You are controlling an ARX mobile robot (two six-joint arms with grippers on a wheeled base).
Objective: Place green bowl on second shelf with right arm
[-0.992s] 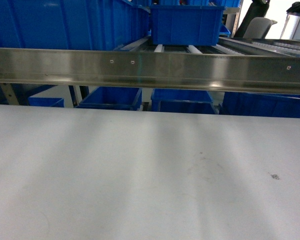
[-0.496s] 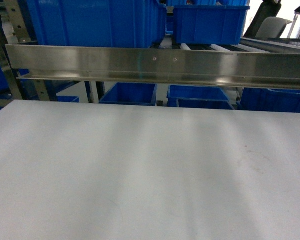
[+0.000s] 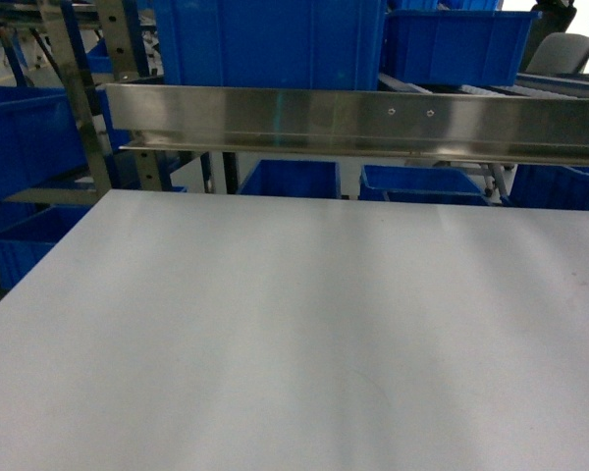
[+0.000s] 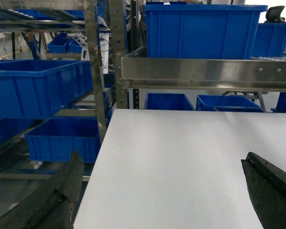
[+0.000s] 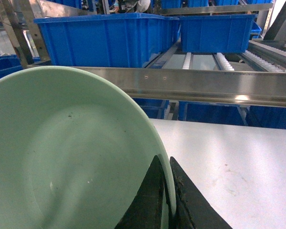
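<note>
Right claw point(image 5: 165, 191): pinched shut on the thin rim of the green bowl point(image 5: 71, 152), one finger inside the wall, one outside; the bowl fills the lower left of the right wrist frame, carried above the counter point(image 5: 229, 162).
Left claw point(image 4: 162, 191): spread wide and empty, its two dark fingers at the lower corners of the left wrist frame, over the counter's left edge.
Second shelf point(image 5: 205, 62): roller rails behind a steel front bar point(image 5: 205, 86), upper half of the right wrist frame; large blue bins point(image 5: 105, 38) crowd the left and rear, with open rails toward the right.
Head view: neither arm nor bowl in sight, only counter and bar.
Risk, collision: the bowl probably sits level with the bar, so a straight push could knock its rim.
Risk, slip: a one-point rim pinch may let the bowl pivot or drop.
Risk, crowding: too far left and it meets the bins.
</note>
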